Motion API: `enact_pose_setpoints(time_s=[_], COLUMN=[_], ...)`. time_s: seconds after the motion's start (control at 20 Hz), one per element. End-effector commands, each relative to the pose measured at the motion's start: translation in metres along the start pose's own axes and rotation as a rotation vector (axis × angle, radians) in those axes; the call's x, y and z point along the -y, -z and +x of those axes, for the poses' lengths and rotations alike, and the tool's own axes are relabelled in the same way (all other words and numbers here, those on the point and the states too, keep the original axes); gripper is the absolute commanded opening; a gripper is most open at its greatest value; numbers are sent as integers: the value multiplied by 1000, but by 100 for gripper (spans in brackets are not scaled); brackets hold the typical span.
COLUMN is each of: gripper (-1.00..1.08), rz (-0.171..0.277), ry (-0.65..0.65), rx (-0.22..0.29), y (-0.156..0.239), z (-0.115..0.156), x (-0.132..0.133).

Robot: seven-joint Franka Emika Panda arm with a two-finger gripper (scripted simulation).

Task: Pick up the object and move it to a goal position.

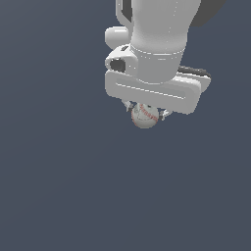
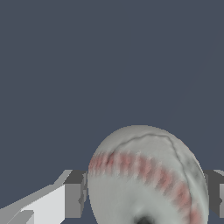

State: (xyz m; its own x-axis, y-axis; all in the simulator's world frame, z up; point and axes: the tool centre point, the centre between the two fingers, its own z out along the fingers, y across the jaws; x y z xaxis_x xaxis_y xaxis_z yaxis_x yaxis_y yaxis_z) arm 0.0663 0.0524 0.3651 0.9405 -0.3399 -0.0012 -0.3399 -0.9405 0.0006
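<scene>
Tool (image 1: 145, 110) fingers pinch the ball (image 1: 144, 116) from both sides, holding it just under the white hand near the middle of the exterior view, so the carry looks under way and next calls for a steady move to the unseen goal.

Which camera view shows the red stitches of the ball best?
The wrist view: the ball fills much of it, its stitches clear, between the hand's fingers. In the exterior view the ball is small under the hand.

White arm (image 1: 157, 49) overhead; baseball (image 1: 144, 116) (red stitching) pinched between jaws beneath gripper (image 1: 145, 111), against dark backdrop.
</scene>
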Motion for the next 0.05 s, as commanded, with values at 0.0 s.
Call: enact_pose_setpoints(time_s=[0.0], gripper=[-100], rz=[1], ry=[0], rx=[-1], y=[3], z=[0], x=[0])
